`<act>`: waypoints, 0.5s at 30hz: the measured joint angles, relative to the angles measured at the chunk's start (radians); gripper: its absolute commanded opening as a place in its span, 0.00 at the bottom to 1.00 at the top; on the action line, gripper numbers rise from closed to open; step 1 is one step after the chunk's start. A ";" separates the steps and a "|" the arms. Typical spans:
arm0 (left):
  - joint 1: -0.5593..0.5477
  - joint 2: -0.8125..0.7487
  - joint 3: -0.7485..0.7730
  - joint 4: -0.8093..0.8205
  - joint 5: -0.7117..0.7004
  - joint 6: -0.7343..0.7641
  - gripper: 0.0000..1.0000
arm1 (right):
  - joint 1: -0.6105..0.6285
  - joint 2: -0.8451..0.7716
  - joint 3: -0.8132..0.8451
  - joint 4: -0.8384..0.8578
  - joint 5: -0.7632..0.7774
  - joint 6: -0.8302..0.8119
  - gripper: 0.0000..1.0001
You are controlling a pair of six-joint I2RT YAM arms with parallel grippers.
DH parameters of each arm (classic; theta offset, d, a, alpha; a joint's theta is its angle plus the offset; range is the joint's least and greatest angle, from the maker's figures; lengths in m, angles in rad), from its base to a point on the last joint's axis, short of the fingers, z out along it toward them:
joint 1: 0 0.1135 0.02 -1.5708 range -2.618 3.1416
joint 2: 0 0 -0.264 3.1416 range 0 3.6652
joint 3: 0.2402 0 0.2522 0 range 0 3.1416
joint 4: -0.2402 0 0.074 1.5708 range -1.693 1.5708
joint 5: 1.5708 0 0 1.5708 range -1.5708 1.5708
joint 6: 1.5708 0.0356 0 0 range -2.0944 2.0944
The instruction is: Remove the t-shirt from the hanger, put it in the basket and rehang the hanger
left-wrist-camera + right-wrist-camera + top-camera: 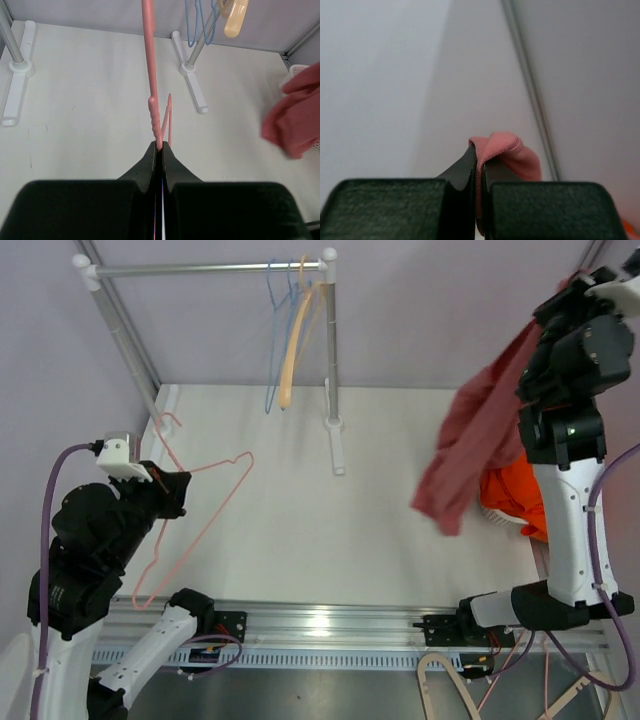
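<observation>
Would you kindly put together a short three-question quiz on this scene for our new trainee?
1. True or false: the t-shirt is draped on the pink hanger.
2. What does the left end effector grip? A) pink hanger B) t-shirt C) nothing
3. Fill in: the right end effector is shut on the ____.

Key: 1 false; 2 A; 3 t-shirt.
</observation>
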 measured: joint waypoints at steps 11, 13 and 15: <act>0.000 0.062 0.000 0.053 -0.029 0.001 0.01 | -0.396 0.236 0.377 0.142 0.032 0.033 0.00; 0.000 0.085 0.000 0.068 -0.029 0.001 0.01 | -0.444 0.222 0.336 0.077 0.037 0.096 0.00; 0.000 0.109 0.000 0.083 -0.028 0.001 0.01 | -0.484 0.166 0.202 0.038 0.031 0.172 0.00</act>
